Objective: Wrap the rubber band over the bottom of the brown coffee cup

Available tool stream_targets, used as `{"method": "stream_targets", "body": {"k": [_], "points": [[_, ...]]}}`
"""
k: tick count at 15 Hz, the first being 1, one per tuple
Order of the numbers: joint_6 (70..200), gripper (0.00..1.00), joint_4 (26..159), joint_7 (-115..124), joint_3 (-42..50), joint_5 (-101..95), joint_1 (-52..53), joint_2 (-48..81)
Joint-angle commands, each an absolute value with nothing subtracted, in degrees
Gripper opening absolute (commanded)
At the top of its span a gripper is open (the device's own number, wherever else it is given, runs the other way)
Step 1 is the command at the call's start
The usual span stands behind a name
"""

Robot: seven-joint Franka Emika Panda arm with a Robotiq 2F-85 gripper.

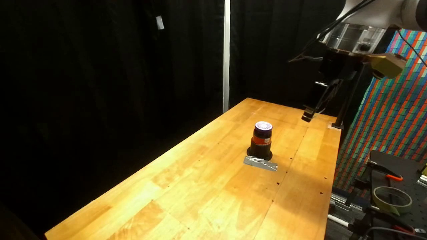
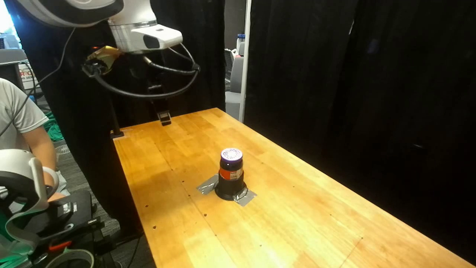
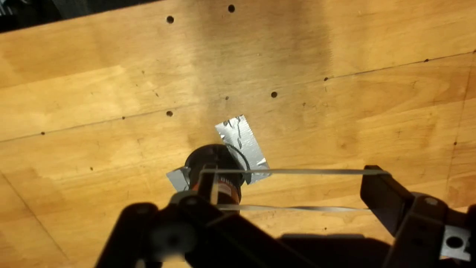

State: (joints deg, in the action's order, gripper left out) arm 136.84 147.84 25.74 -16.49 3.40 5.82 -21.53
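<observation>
The brown coffee cup [image 1: 261, 140] [image 2: 231, 174] stands upright on the table in both exterior views. It has a dark body, an orange label and a pale top with a purple edge. Its lower part sits in a dark round base. My gripper [image 1: 307, 115] [image 2: 164, 118] is in the air above the table, apart from the cup. In the wrist view the gripper [image 3: 292, 178] is open, with the pale rubber band [image 3: 312, 171] stretched around both fingers. There the left finger overlaps the cup [image 3: 227, 189] and hides part of it.
Grey tape strips [image 1: 260, 163] [image 2: 245, 198] [image 3: 247, 145] hold the base to the wooden table [image 1: 206, 186]. A thin dark post [image 2: 116, 124] stands at a table corner. A side shelf with a tape roll [image 1: 392, 199] and a seated person [image 2: 22, 115] are beside the table.
</observation>
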Motion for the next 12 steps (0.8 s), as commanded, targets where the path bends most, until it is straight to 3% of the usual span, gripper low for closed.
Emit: {"method": "stream_targets", "body": {"k": [1, 7, 12], "points": [[129.5, 1.0, 133.6, 28.8, -18.2, -4.8, 3.1, -10.8], [117.3, 1.0, 114.7, 23.7, -13.7, -6.1, 5.7, 8.3], [116.0, 1.0, 103.2, 21.2, -9.3, -6.6, 8.0, 20.1]]}}
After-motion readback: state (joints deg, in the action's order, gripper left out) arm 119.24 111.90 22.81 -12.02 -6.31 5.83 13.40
